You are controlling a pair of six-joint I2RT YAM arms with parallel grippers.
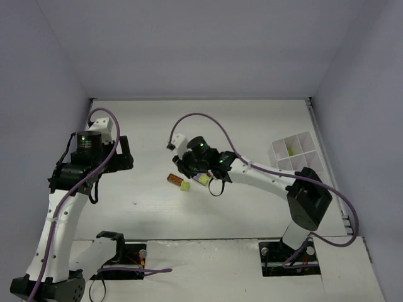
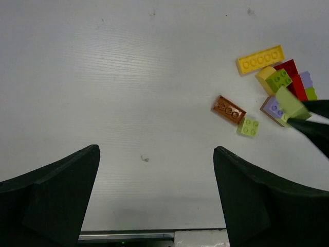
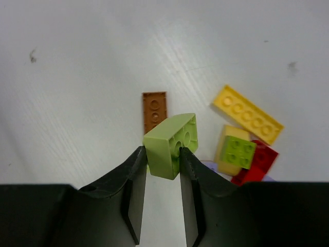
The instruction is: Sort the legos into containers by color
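My right gripper (image 3: 162, 154) is shut on a lime green brick (image 3: 171, 144), held tilted above the table over the lego pile. The same brick shows in the left wrist view (image 2: 291, 103). Below lie a brown plate (image 3: 154, 111), a long yellow plate (image 3: 248, 113), a small lime brick (image 3: 238, 151) on a pale yellow brick, and a red brick (image 3: 256, 165). In the top view the pile (image 1: 186, 181) lies mid-table under my right gripper (image 1: 192, 170). The white divided tray (image 1: 296, 154) stands at the right, something yellow-green in one compartment. My left gripper (image 2: 154, 170) is open and empty, left of the pile.
A brown plate (image 2: 229, 109) and a small lime brick (image 2: 248, 126) lie apart at the pile's left. Lavender bricks (image 2: 306, 78) sit in the pile. Grey walls enclose the table on three sides. The right arm's cable (image 1: 201, 119) loops above the table.
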